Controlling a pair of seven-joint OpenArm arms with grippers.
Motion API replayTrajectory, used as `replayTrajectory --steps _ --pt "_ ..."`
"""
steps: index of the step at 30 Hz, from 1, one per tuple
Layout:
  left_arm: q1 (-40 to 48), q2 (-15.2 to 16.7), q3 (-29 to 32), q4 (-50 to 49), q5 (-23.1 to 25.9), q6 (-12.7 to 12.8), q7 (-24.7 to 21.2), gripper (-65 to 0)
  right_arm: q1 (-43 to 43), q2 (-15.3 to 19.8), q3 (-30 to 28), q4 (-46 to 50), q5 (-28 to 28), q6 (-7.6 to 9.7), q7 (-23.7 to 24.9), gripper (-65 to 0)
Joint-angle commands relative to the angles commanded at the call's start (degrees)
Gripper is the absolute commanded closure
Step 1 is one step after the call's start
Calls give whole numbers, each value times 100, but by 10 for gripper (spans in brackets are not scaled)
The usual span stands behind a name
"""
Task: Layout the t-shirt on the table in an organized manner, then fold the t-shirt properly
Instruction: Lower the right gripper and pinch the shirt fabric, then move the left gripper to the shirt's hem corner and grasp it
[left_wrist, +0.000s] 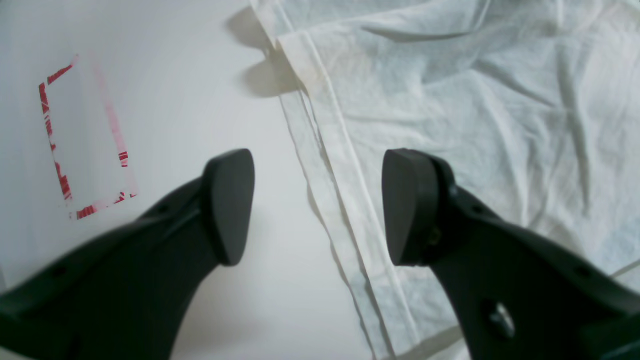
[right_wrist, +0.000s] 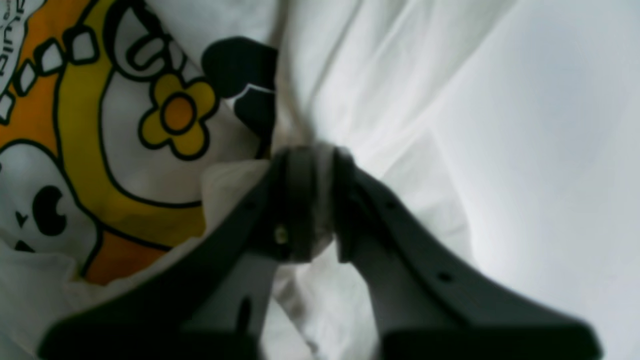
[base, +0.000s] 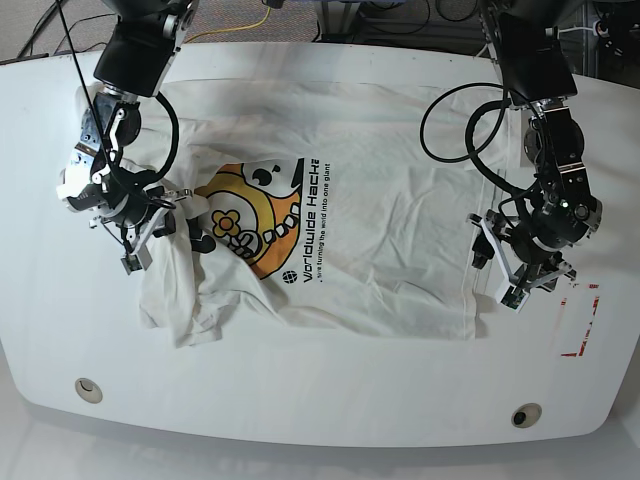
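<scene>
The t-shirt (base: 370, 220) lies graphic side up on the white table (base: 320, 400), mostly spread out, with its left part bunched and wrinkled. My right gripper (right_wrist: 310, 200) is shut on a fold of white t-shirt (right_wrist: 380, 75) fabric beside the yellow-orange cartoon print (right_wrist: 125, 130); in the base view this right gripper (base: 188, 228) is at the shirt's crumpled left side. My left gripper (left_wrist: 317, 205) is open, its fingers straddling the hem of the t-shirt (left_wrist: 475, 125) without touching it. In the base view the left gripper (base: 488, 268) hovers at the shirt's right edge.
A red-outlined rectangle mark (left_wrist: 85, 140) is on the table just outside the hem, also visible as the red mark (base: 582, 322) at the right. Two grommet holes (base: 88, 388) (base: 526, 414) sit near the front edge. Cables run along the back edge (base: 350, 20).
</scene>
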Motion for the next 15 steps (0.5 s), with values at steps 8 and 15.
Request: replayTrajectory --steps 8,15 --pt "-123 18 -26 0 0 35 -9 -379 0 88 0 0 -18 0 0 0" --pt "-448 53 -149 -18 0 44 0 -382 9 114 -9 9 -18 0 0 0"
